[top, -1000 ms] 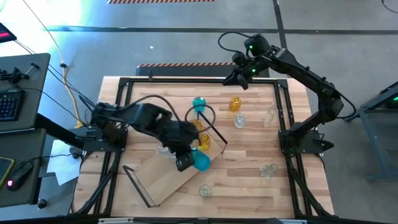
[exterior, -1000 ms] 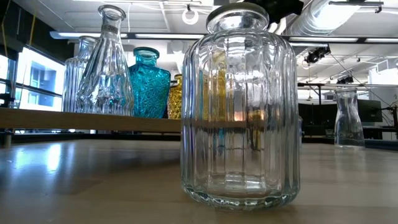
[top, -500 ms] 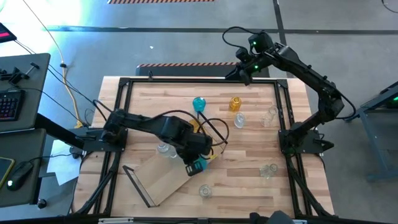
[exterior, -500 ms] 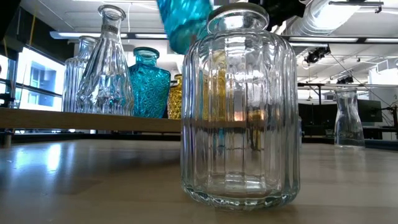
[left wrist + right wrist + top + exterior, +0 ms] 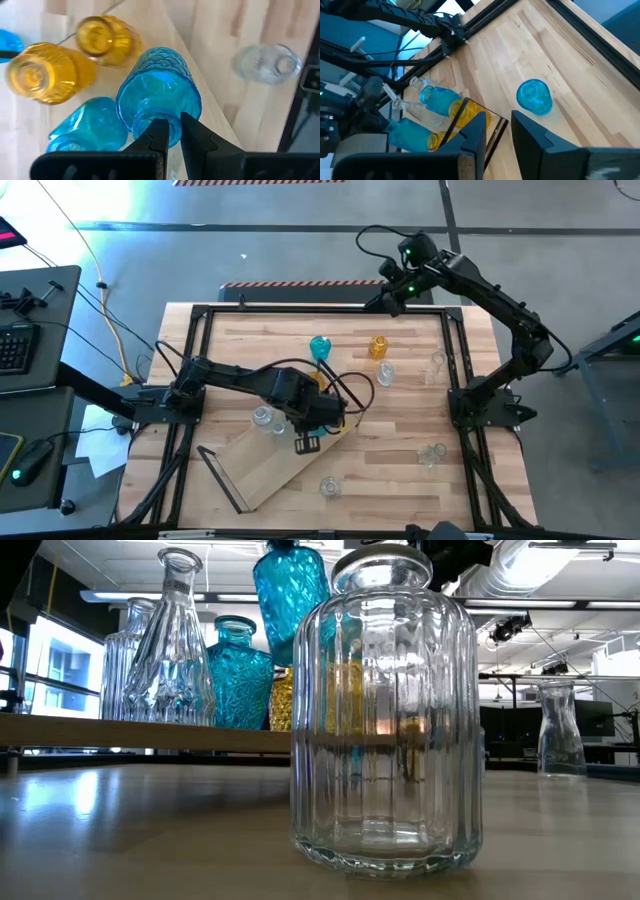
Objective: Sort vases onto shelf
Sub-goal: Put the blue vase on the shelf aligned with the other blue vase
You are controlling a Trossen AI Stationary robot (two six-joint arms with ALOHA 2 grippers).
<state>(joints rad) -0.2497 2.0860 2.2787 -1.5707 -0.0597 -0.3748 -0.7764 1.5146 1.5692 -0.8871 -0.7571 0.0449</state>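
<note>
**Blue vase held over the shelf**

Striped wooden tabletop (image 5: 400,470) carries a big clear ribbed jar (image 5: 385,710) nearest the low camera. Behind it, the left gripper (image 5: 172,131) is clamped on the neck of a blue vase (image 5: 159,100) (held above the board) over the shelf (image 5: 270,465), beside yellow vases (image 5: 50,72). Farther back, the right gripper (image 5: 497,131) hangs with fingers apart, holding nothing.

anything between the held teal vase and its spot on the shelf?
Nothing visible below it. The left gripper holds the teal vase by its neck above the shelf, beside another teal vase and two amber vases already there. They crowd it but don't block.
</note>
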